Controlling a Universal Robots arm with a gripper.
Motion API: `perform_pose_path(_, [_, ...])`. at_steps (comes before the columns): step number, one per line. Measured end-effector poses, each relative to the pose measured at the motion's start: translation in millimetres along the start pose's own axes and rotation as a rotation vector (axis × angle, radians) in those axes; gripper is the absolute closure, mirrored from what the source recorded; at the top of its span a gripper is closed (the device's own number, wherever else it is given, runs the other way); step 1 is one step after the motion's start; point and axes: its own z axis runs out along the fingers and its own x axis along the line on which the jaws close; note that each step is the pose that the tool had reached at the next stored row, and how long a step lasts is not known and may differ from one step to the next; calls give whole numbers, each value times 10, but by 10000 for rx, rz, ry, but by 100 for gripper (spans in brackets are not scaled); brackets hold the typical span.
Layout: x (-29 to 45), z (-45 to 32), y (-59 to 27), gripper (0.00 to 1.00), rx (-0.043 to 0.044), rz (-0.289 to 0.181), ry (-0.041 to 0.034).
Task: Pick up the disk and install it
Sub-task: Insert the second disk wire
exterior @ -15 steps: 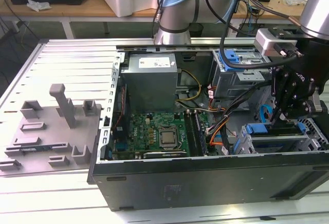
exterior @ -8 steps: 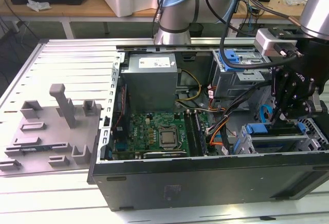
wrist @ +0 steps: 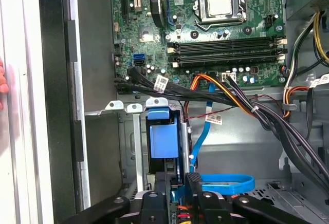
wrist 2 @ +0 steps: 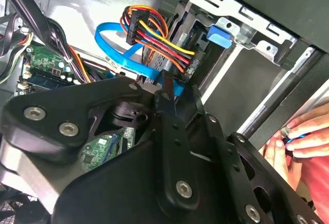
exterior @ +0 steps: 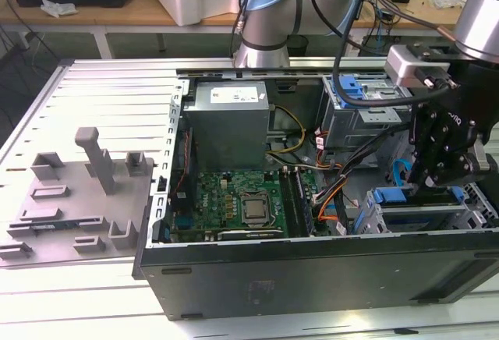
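Observation:
The disk (wrist: 163, 136) stands on edge in the grey drive bay (wrist: 128, 147) at the case's near corner on the exterior view's right; its blue carrier bracket (exterior: 392, 196) shows. My gripper (exterior: 427, 186) hangs directly over it. In both wrist views the black fingers (wrist: 193, 180) are drawn close together on a thin blue edge at the disk's end, but the gripper (wrist: 178, 179) is part open, not shut on the disk. The blue bracket tab (wrist 2: 220, 37) sits at the bay's rim, beyond the gripper (wrist 2: 165, 91).
A blue data cable (wrist 2: 110, 49) and a bundle of coloured power wires (wrist 2: 154, 34) lie right beside the fingers. A second grey cage with a blue latch (exterior: 355, 90) sits further back. The motherboard (exterior: 242, 203) fills the case's middle. A person's hand (wrist 2: 303, 136) is outside the case wall.

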Motion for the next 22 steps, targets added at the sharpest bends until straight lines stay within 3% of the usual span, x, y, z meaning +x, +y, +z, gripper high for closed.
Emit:
perform_pose_path(7, [-2,-137,2,70,4,-1,1])
perform_pose_path(14, [-107,-324,47,70,73,8,-4])
perform_pose_path(22, [-227,-467,127,70,188,21,-12])
